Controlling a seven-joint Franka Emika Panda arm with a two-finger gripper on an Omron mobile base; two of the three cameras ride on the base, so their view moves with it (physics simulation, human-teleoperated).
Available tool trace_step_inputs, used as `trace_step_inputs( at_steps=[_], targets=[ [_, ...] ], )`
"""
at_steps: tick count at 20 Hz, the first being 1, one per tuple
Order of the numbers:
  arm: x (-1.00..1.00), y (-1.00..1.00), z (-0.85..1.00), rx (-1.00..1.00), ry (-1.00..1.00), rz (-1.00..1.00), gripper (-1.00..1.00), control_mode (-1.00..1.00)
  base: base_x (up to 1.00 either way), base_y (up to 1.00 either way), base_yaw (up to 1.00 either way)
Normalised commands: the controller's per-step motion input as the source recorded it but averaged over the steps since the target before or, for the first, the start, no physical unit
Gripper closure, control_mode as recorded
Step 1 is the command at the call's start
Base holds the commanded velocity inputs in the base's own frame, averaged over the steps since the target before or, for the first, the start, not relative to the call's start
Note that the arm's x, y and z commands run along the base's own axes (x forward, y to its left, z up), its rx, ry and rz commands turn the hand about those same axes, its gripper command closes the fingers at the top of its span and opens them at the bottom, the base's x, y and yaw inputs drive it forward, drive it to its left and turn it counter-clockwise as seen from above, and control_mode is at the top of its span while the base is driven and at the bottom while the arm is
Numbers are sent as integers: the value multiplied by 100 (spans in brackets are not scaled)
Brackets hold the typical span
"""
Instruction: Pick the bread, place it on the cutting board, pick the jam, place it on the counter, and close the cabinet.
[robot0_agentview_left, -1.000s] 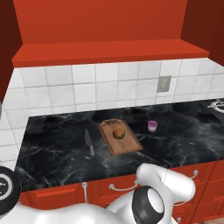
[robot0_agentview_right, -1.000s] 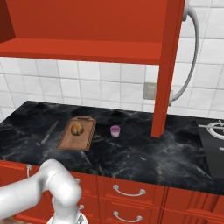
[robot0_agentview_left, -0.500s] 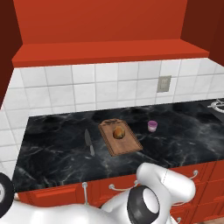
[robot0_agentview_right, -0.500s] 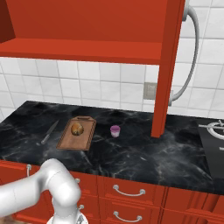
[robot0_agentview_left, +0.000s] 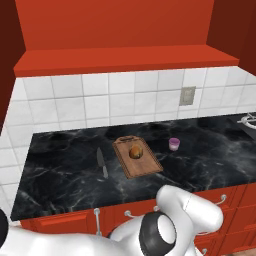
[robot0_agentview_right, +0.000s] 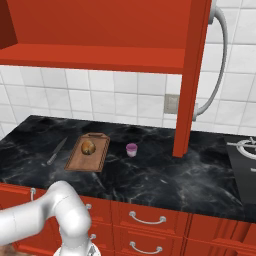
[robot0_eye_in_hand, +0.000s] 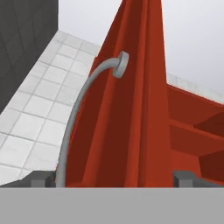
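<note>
Gripper fingertips (robot0_eye_in_hand: 113, 180) sit apart, either side of the open red panelled cabinet door (robot0_eye_in_hand: 131, 109) with its curved silver bar handle (robot0_eye_in_hand: 83, 118). Closing the cabinet is what remains. Done already: the small golden-brown bread (robot0_agentview_left: 135, 152) lies on the brown wooden cutting board (robot0_agentview_left: 145, 165), and the purple jam jar (robot0_agentview_left: 174, 144) stands beside it on the black marble counter (robot0_agentview_left: 60, 175).

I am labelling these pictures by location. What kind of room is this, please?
Most likely a kitchen, a rendered one: a black marble counter over red drawers, a cutting board with a knife beside it, and a stove burner at the right.
</note>
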Motion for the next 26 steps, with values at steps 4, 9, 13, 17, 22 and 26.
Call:
trace_step_inputs(
  at_steps=[4, 9, 13, 17, 22, 26],
  targets=[
    [25, -35, 0, 4, -6, -15, -100, -100, 0, 0, 0],
    [27, -35, 0, 4, -6, -15, -100, -100, 0, 0, 0],
    [24, -36, 0, 4, -6, -14, -100, -100, 0, 0, 0],
    [25, -40, 0, 5, -7, -13, -100, -100, 0, 0, 0],
    [28, -41, 0, 5, -6, -12, -100, -100, 0, 0, 0],
    [30, -42, 0, 4, -6, -10, -100, -100, 0, 0, 0]
  ],
)
